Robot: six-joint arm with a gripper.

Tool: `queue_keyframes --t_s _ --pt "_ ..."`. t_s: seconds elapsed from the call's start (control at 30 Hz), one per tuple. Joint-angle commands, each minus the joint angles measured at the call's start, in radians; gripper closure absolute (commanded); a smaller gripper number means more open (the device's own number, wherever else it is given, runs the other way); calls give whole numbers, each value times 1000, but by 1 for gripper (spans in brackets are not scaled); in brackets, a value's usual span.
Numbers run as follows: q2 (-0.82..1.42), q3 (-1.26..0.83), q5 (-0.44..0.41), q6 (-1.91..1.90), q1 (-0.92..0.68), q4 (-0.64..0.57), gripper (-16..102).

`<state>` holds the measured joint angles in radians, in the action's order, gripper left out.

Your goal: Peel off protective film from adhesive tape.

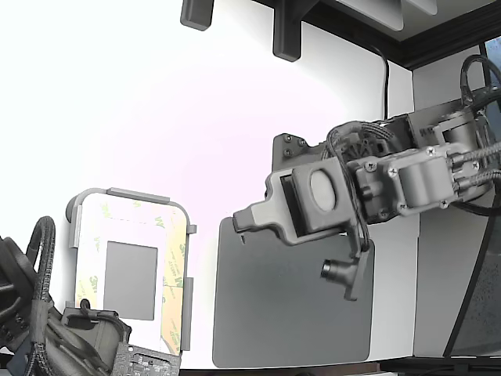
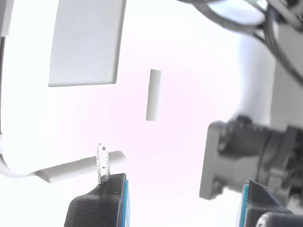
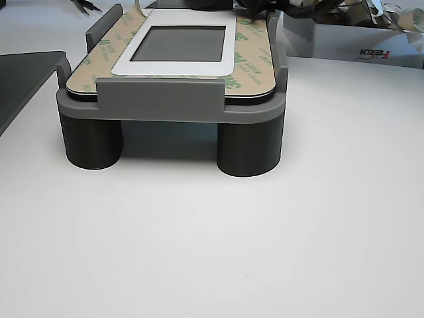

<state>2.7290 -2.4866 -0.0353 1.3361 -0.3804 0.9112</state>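
Note:
The white rounded plate [image 1: 131,229] sits in a grey fixture [image 1: 137,195] at the exterior view's lower left. Pale yellow adhesive tape strips with green logos [image 1: 177,282] frame its grey rectangle [image 1: 131,280]. In the other view the protective film lies on the side strips [image 3: 105,48] [image 3: 253,58], with one far corner curled up [image 3: 138,9]. My gripper [image 1: 243,223] hangs above the grey mat [image 1: 290,313], to the right of the plate and apart from it. In the wrist view my gripper [image 2: 182,194] is open and empty; a small clear tab [image 2: 102,163] stands at one fingertip.
A second arm with cables [image 1: 47,329] covers the plate's near end in the exterior view. A box with scraps [image 3: 358,43] stands behind the fixture [image 3: 159,99] in the other view. Dark brackets [image 1: 286,35] and a cable run along the back wall.

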Motion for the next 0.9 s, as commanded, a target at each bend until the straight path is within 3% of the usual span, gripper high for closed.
queue_keyframes --t_s 0.0,0.03,0.07,0.1,0.13,0.2,0.33,0.53,0.87 --pt "227 -61 57 -213 110 -49 5" --pt "221 -40 64 -342 141 -25 -12" --pt "210 -26 66 -482 175 -20 -1" --pt "224 -26 32 -673 201 -35 3" --pt "225 -18 -18 -859 210 -32 -14" --pt "224 2 -72 -1143 222 15 -14" --pt "224 5 3 -1417 339 48 -14" --pt "224 -103 258 -1342 614 58 -14" --pt "225 -117 261 -1347 637 54 -14"
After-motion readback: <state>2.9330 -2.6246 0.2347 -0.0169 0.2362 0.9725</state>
